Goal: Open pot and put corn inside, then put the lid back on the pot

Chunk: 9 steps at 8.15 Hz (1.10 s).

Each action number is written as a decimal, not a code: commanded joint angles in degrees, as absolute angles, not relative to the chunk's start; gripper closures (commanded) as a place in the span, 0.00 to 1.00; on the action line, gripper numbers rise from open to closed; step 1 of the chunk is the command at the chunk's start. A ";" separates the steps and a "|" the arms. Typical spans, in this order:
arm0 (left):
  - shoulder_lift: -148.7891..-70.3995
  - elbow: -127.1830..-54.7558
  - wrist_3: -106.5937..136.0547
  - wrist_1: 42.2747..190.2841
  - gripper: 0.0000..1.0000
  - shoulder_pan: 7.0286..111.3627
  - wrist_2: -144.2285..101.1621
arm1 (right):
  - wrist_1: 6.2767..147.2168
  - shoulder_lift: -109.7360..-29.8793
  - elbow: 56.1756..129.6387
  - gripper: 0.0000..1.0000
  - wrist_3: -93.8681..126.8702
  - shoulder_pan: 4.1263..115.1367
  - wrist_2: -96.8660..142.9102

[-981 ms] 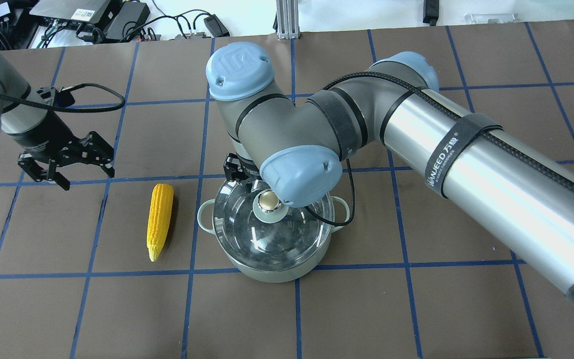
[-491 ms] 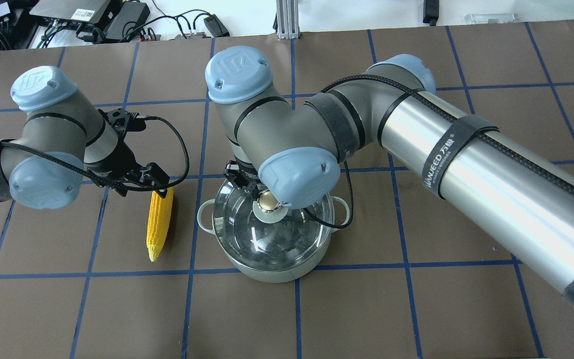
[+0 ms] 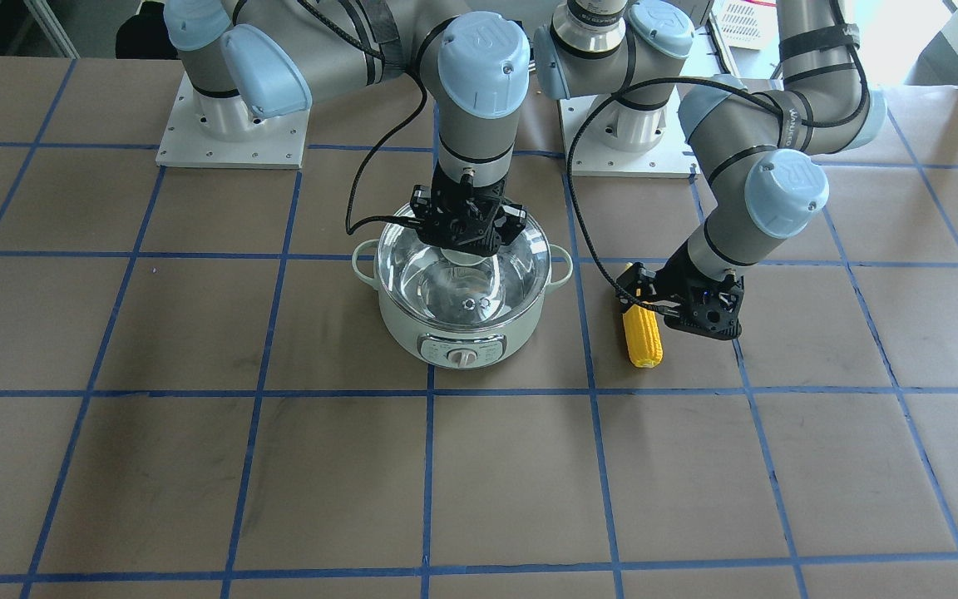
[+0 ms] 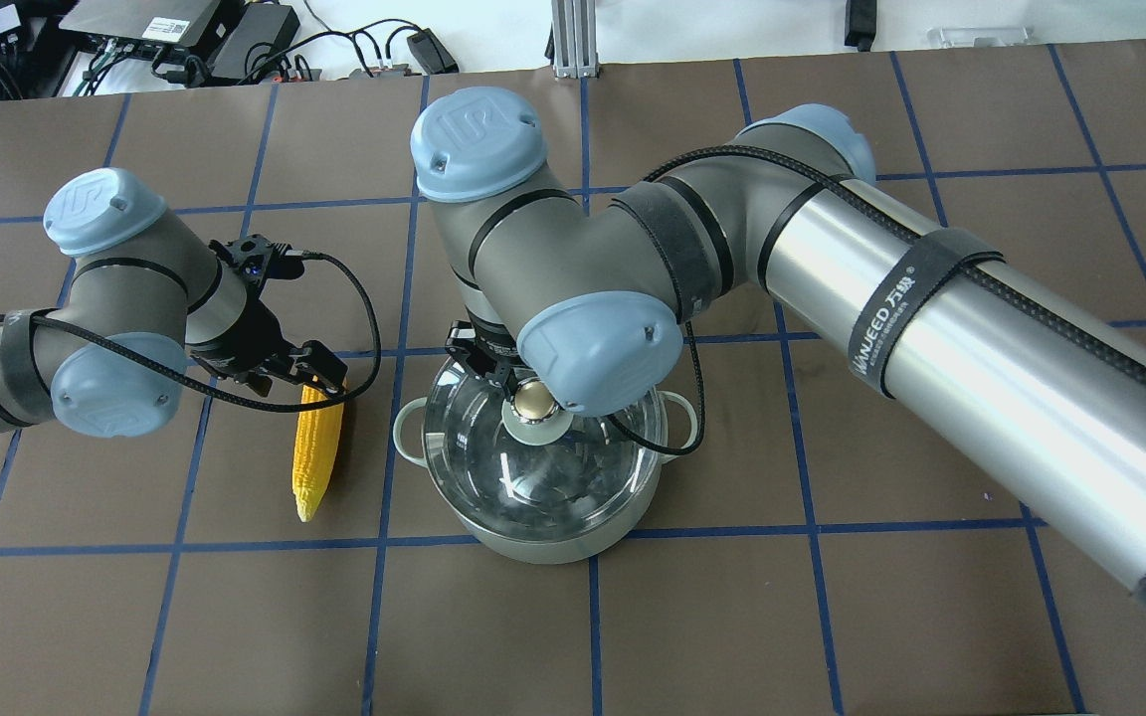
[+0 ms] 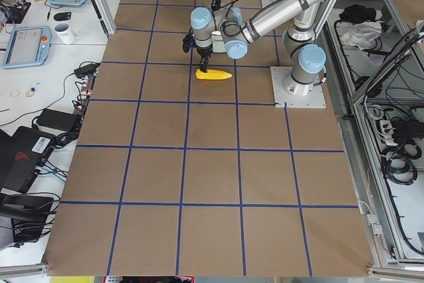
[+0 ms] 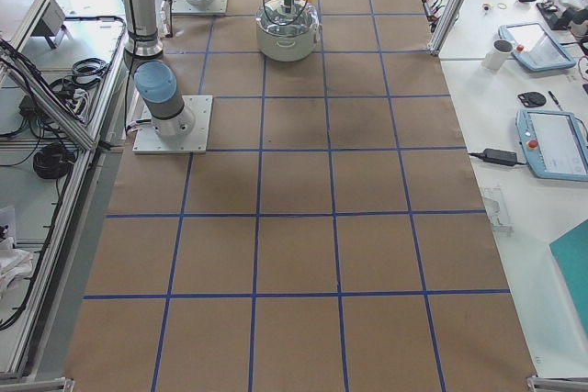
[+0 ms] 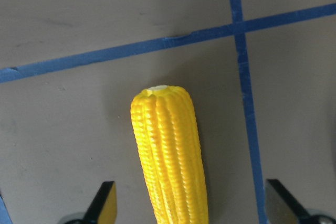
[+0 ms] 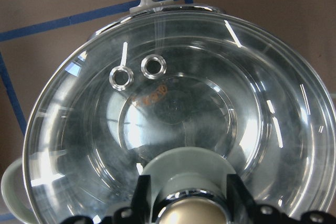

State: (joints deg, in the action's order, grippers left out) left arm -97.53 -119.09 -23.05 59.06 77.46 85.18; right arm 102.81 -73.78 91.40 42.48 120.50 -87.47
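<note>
The pale green pot (image 3: 462, 333) stands mid-table with its glass lid (image 3: 479, 287) on it. My right gripper (image 3: 466, 241) is over the lid's centre, its fingers closing on either side of the green knob, as the right wrist view shows (image 8: 189, 203). The lid (image 8: 184, 114) rests on the rim. The yellow corn (image 4: 316, 457) lies on the table left of the pot (image 4: 543, 542). My left gripper (image 4: 319, 383) is open over the corn's blunt end. In the left wrist view the corn (image 7: 170, 156) lies between the spread fingertips.
The brown table mat (image 4: 732, 617) carries a blue tape grid. My right arm's long silver link (image 4: 981, 338) crosses the table's right half. Cables and power boxes (image 4: 185, 30) lie beyond the far edge.
My left arm has swung in from the left and come down over the corn's blunt end. The right gripper's fingers have drawn in around the lid's knob. Lid and corn have not moved.
</note>
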 commanded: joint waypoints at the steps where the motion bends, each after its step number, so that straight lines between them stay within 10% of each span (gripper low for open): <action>1: -101.51 -119.88 -20.67 55.63 0.00 74.45 85.17 | 102.74 -74.18 90.97 0.51 42.02 120.32 -87.45; 9: -102.21 -120.49 -10.63 55.81 0.00 75.50 85.17 | 90.21 -89.27 88.34 0.59 15.09 100.41 -86.22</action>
State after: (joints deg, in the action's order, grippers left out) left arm -101.88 -119.97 -9.88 55.88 75.43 85.22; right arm 96.21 -85.10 89.33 24.68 107.20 -86.64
